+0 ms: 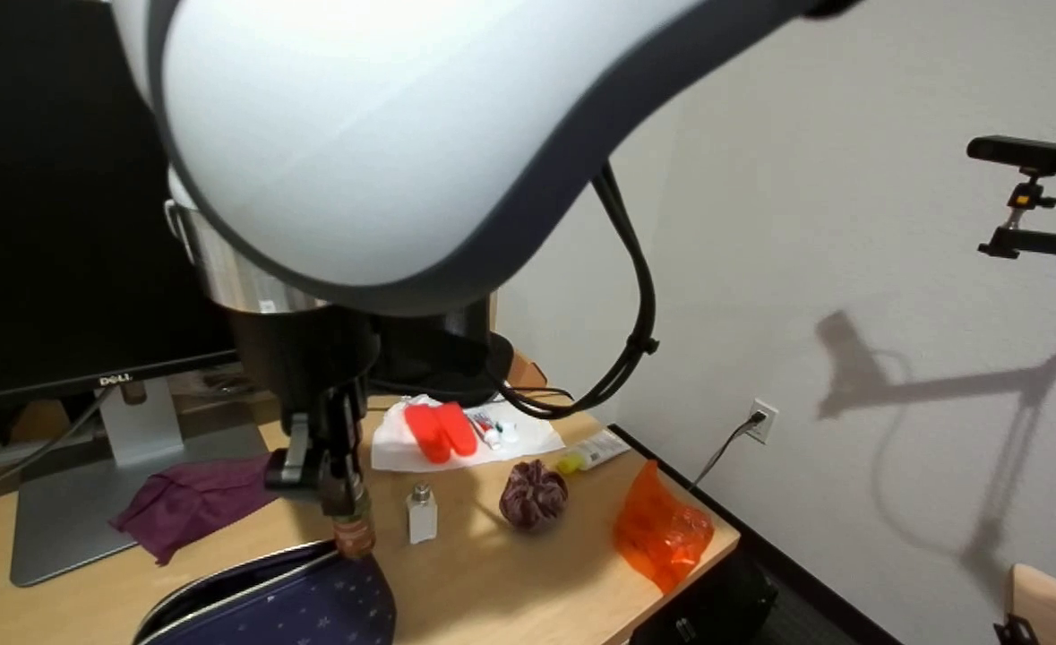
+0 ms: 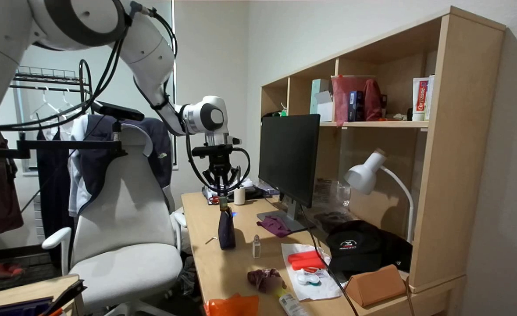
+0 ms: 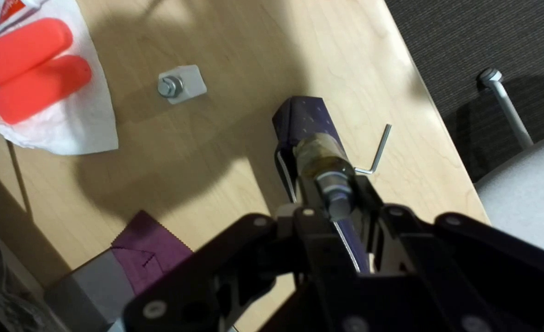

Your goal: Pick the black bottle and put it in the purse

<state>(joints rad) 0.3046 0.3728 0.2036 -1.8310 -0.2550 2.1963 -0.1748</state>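
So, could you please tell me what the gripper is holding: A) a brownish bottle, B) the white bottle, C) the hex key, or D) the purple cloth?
A, since the wrist view shows the brownish bottle clasped in the gripper, while the white bottle stands and the hex key lies on the desk.

The arm (image 1: 384, 143) is white, its cables (image 1: 619, 215) and tool (image 3: 336, 193) black.

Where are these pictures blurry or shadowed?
Wrist view: the gripper and its held bottle look softly out of focus, the hex key sharper, with shadows over the desk; in an exterior view, a soft-edged shadow stretches across the wall.
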